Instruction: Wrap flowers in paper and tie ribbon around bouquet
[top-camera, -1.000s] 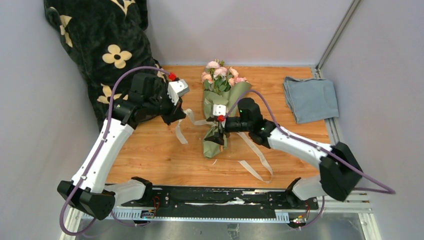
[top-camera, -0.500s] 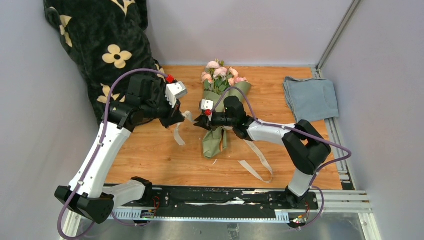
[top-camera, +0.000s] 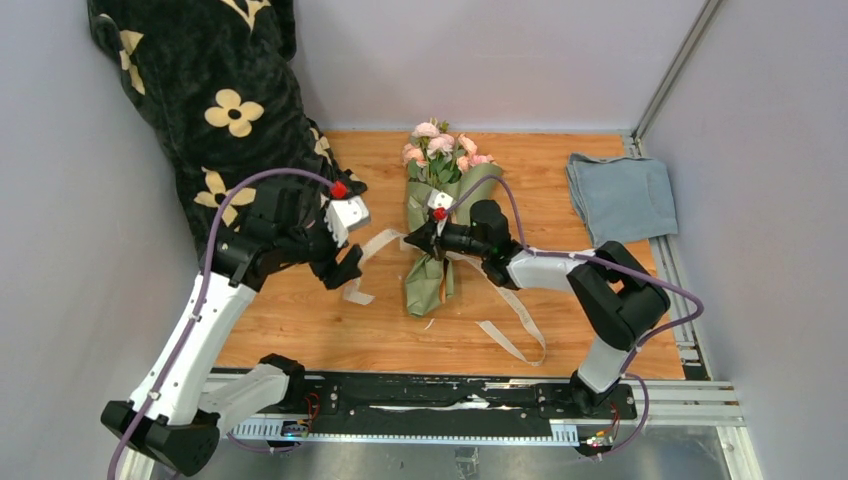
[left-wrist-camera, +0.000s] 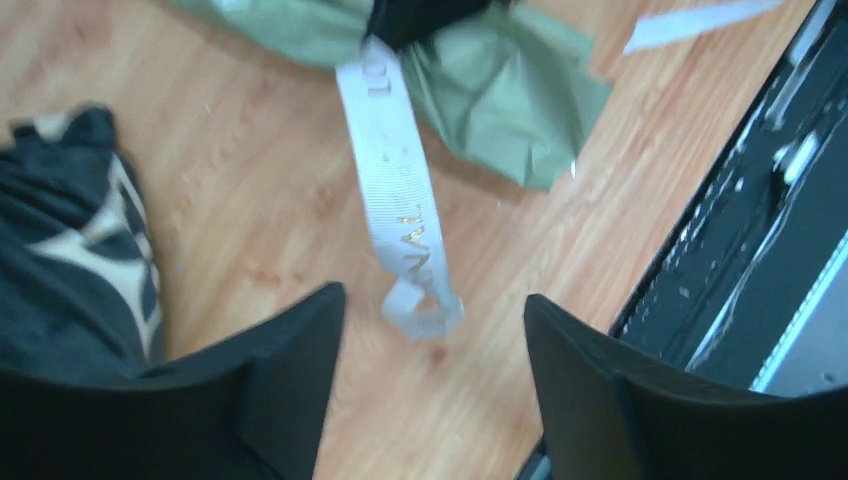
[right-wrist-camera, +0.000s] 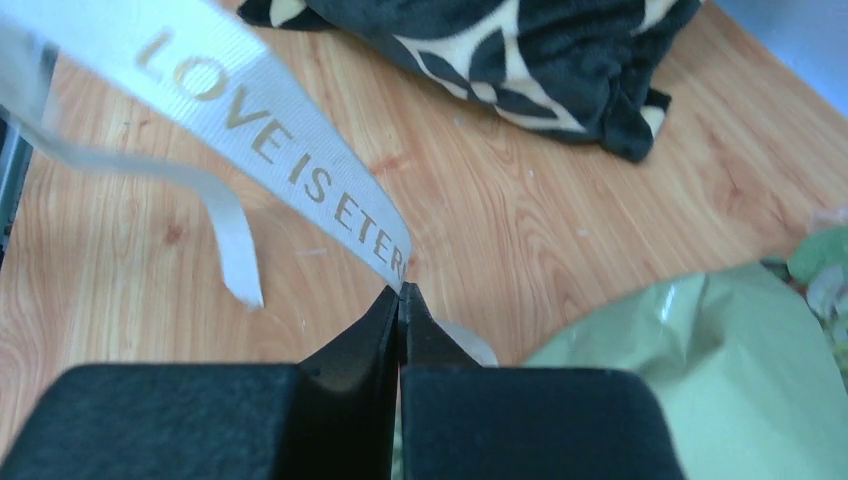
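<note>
Overall: the bouquet (top-camera: 436, 215) lay at the middle of the wooden table (top-camera: 300, 320), well apart from the folded blue-grey cloth (top-camera: 620, 195) at the right.
Long axis: ran from near to far in the top view, slightly tilted.
Heading: the flowers (top-camera: 440, 150) pointed at the far wall; the narrow end of the paper (top-camera: 425, 285) pointed at the arm bases.
Ribbon (top-camera: 365, 250): crossed the wrap's waist, one strip trailing left, another trailing toward the near right and ending in a loop.
Right gripper (top-camera: 415, 240): lay at the left side of the wrap's waist, fingertips pressed together on the ribbon.
Left gripper (top-camera: 345, 268): stood left of the bouquet beside the black flowered blanket (top-camera: 220, 100), fingers spread wide; the ribbon's curled end lay between them, untouched.
Hidden: stems sat wholly inside the paper; the right gripper covered the waist, so whether the ribbon circled it could not be told.
Cut off: gold lettering read "LOVE IS ETER" and stopped at the closed fingertips.
Hard to make out: the left wrist view was blurred, its ribbon lettering only partly legible.
</note>
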